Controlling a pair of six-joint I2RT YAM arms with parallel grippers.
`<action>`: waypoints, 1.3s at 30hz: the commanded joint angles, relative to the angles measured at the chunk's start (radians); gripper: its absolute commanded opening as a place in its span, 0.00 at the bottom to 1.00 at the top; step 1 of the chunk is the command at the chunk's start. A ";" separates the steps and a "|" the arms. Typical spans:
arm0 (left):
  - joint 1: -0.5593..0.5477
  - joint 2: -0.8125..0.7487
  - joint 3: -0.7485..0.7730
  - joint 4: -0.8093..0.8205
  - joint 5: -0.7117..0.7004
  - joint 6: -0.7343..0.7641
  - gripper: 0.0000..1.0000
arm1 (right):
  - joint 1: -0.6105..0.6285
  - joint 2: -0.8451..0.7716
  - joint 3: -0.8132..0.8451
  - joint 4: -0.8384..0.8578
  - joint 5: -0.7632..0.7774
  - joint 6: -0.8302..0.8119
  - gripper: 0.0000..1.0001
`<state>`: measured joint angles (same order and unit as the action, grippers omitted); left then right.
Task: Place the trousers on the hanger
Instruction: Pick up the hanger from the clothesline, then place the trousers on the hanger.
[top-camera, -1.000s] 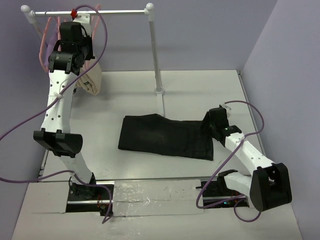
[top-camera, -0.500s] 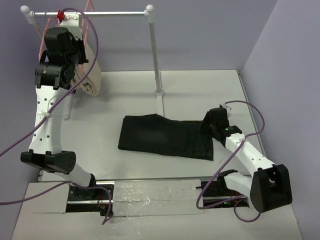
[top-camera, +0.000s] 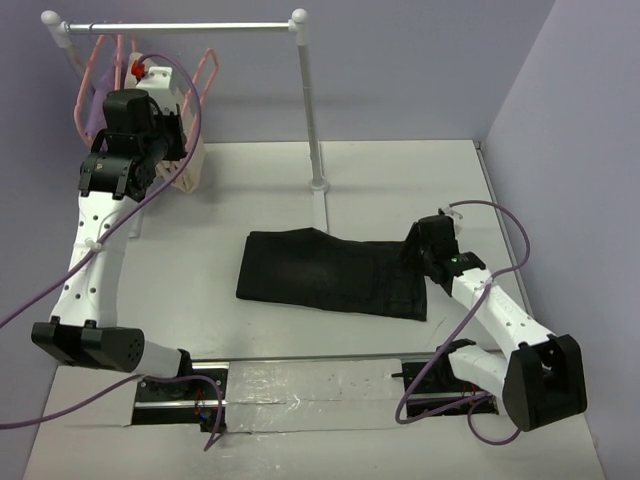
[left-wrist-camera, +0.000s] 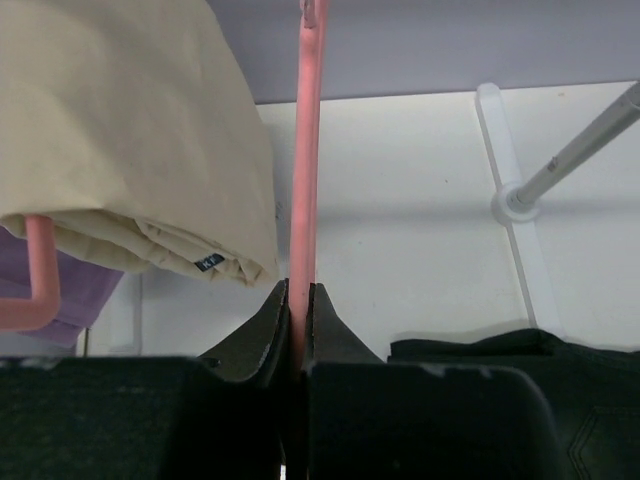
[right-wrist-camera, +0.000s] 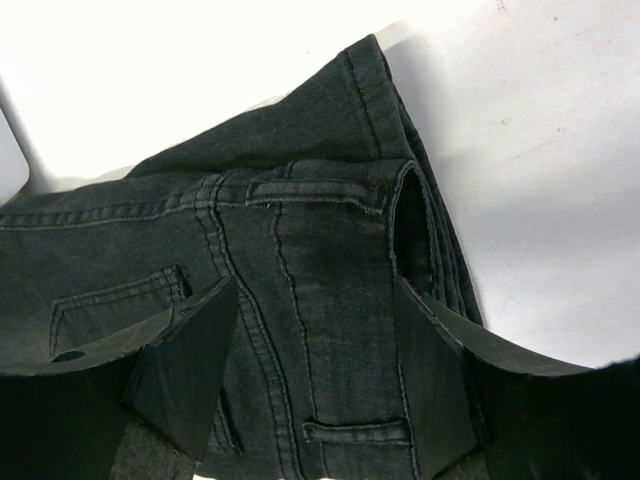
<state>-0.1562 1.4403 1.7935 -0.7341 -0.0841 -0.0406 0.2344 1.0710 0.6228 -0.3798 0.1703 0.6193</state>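
Trousers (top-camera: 330, 275) lie flat on the white table (top-camera: 400, 180), folded lengthwise, near the middle of the work surface and in front of the base of the rack post (top-camera: 310, 100). The cloth is dark denim; the right wrist view shows the waistband, a belt loop and pocket stitching.

Right gripper (right-wrist-camera: 310, 360) sits at the waistband end of the trousers, on the right side of the table. Its fingers (right-wrist-camera: 190, 350) are spread wide, one on each side of the waistband fold, and they do not clamp the cloth.

Left gripper (left-wrist-camera: 300, 300) is raised at the far left corner, below the horizontal rail (top-camera: 180, 25). Its fingers are pressed together on a thin bar of the pink hanger (left-wrist-camera: 305, 150). The bar runs straight up from the fingertips and leaves the top edge of the left wrist view.

Just beside the hanger, a folded beige garment (left-wrist-camera: 130, 130) hangs on another pink hanger (left-wrist-camera: 40, 290). A purple garment (left-wrist-camera: 80, 295) shows beneath it.
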 joint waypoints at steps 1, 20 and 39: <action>0.000 -0.086 -0.016 0.073 0.075 -0.039 0.00 | 0.022 -0.040 0.051 -0.008 0.029 0.010 0.70; -0.023 -0.382 -0.517 0.064 0.351 -0.005 0.00 | 0.563 0.242 0.478 0.548 -0.140 0.431 0.63; -0.072 -0.411 -0.691 0.159 0.317 0.013 0.00 | 0.668 0.781 0.861 0.633 -0.216 0.655 0.60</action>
<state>-0.2218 1.0363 1.1049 -0.6487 0.2333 -0.0429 0.8982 1.8614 1.4471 0.1623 -0.0498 1.2392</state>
